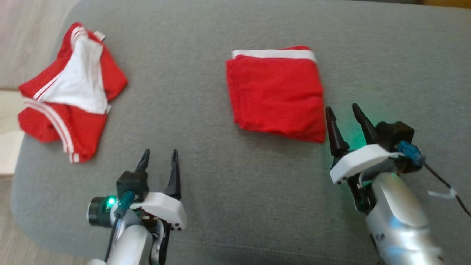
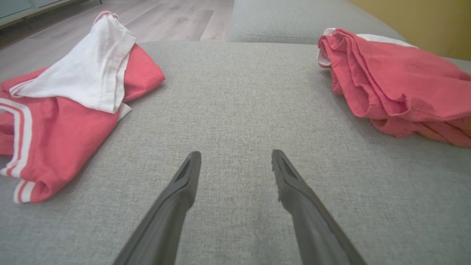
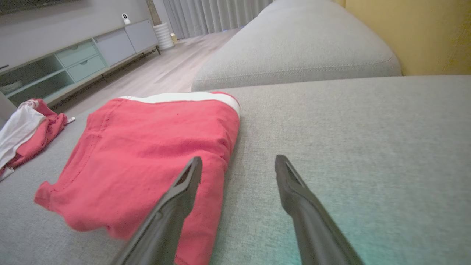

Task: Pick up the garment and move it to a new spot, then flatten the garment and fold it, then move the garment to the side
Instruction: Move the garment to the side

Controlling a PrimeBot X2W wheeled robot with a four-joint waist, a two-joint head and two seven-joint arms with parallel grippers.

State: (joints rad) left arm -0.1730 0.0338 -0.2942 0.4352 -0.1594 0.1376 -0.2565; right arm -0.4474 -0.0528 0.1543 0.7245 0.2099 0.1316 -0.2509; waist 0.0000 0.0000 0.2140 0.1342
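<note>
The garment (image 1: 81, 125), a red jersey with white striped trim and its white inside turned out, lies crumpled at the far left of the grey sofa seat (image 1: 206, 165); it also shows in the left wrist view (image 2: 66, 129) and the right wrist view (image 3: 33, 136). No letters or number are visible. My left gripper (image 1: 161, 152) (image 2: 236, 154) is open over bare cushion, to the right of the jersey and nearer to me. My right gripper (image 1: 342, 107) (image 3: 238, 159) is open, its left finger at the lower right corner of a folded red cloth.
A second red cloth (image 1: 276, 95) (image 2: 397, 81) (image 3: 147, 154) lies folded into a neat rectangle with a white band along its far edge, mid-seat. The seat's rounded edge drops to wooden floor (image 1: 22, 36) on the left. Another cushion (image 3: 294, 48) and a yellow wall (image 3: 423, 33) stand beyond.
</note>
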